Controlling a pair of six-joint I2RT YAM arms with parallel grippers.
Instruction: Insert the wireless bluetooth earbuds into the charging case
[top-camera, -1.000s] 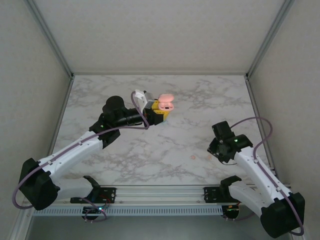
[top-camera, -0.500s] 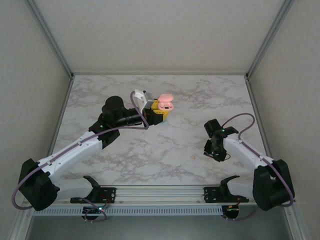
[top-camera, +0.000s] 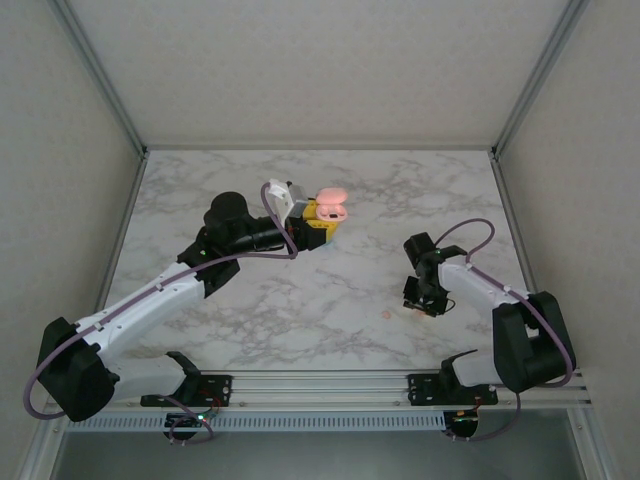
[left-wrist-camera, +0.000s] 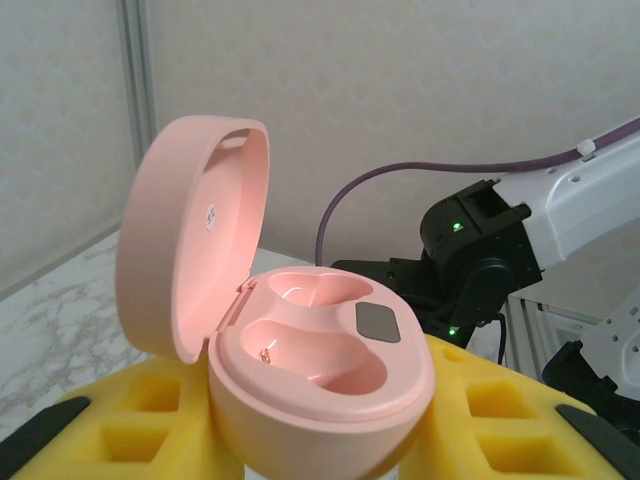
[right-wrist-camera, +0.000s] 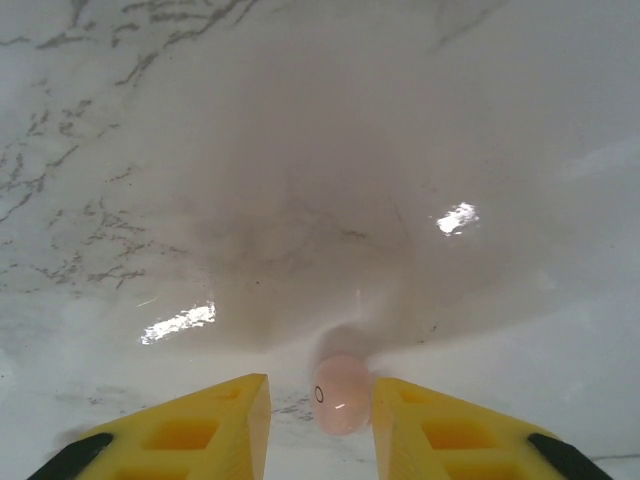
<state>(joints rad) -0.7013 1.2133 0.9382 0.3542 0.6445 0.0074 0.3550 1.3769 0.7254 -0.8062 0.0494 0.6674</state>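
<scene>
While straddling earbud (right-wrist-camera: 340, 396) in tabletop's (right-wrist-camera: 300, 150) front-right part with narrow, unclamped right end effector (right-wrist-camera: 320, 420): next pinch, lift, deliver to open case (left-wrist-camera: 320, 360) gripped by left end effector (left-wrist-camera: 320, 435).

White marble tabletop (top-camera: 330, 300), pale enclosure walls (top-camera: 320, 70)

My overhead camera sits above and behind my bases, looking down on the whole marble table (top-camera: 330, 290), with the open pink case (top-camera: 331, 205) roughly central. My left wrist camera sits against that case, facing level across it to my right arm (left-wrist-camera: 480, 250); overhead shares both. My right wrist camera stares down, close on marble right of the case.
</scene>
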